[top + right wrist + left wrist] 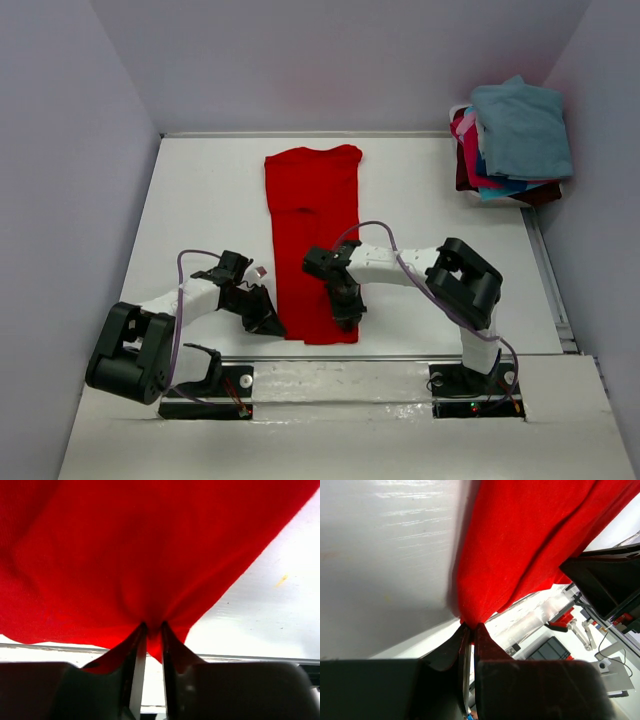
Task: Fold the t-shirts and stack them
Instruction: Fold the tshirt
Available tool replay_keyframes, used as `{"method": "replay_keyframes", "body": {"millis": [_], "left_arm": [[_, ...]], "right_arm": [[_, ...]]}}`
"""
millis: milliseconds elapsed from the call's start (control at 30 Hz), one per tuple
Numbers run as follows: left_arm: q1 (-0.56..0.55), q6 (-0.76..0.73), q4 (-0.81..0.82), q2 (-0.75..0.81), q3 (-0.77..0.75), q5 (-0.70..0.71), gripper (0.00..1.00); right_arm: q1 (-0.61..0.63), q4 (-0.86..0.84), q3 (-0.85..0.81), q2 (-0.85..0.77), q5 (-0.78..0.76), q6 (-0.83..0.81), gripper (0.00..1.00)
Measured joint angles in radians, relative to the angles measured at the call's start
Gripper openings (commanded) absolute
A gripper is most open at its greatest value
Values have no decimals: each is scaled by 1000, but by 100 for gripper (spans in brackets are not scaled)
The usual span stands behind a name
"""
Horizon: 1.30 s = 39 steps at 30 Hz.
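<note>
A bright red t-shirt (312, 235) lies as a long narrow strip down the middle of the table, collar end far from the arms. My left gripper (268, 322) is at its near left corner, and the left wrist view shows it (470, 625) shut on a bunch of the red cloth (520, 545). At the near right corner, my right gripper (347, 312) pinches the hem; in the right wrist view it (153, 625) holds a fold of red fabric (150, 550) between nearly closed fingers. The other t-shirts sit in a pile (510, 140) at the back right.
The pile has a teal-blue shirt (522, 125) on top, with pink, blue and dark maroon edges showing beneath. White walls enclose the table on three sides. A metal rail (400, 358) runs along the near edge between the arm bases.
</note>
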<state>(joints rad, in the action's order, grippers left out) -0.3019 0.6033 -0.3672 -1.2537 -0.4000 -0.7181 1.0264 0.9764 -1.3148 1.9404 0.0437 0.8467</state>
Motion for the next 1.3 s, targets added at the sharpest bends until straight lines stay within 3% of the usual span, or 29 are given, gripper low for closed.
{"method": "replay_keyframes", "body": {"millis": [67,200,433,1300], "left_arm": [[0,0,0,0,0,0,13],[0,0,0,0,0,0,12],[0,0,0,0,0,0,6],[6,4,-24,18,-1,1,6]], "right_arm": [[0,-1,0,0,1,-1,11],[0,-1,0,0,1,-2,9],[0,-2,5,-2,0,6,8],[-19,-24,88,-69,-5,43,10]]}}
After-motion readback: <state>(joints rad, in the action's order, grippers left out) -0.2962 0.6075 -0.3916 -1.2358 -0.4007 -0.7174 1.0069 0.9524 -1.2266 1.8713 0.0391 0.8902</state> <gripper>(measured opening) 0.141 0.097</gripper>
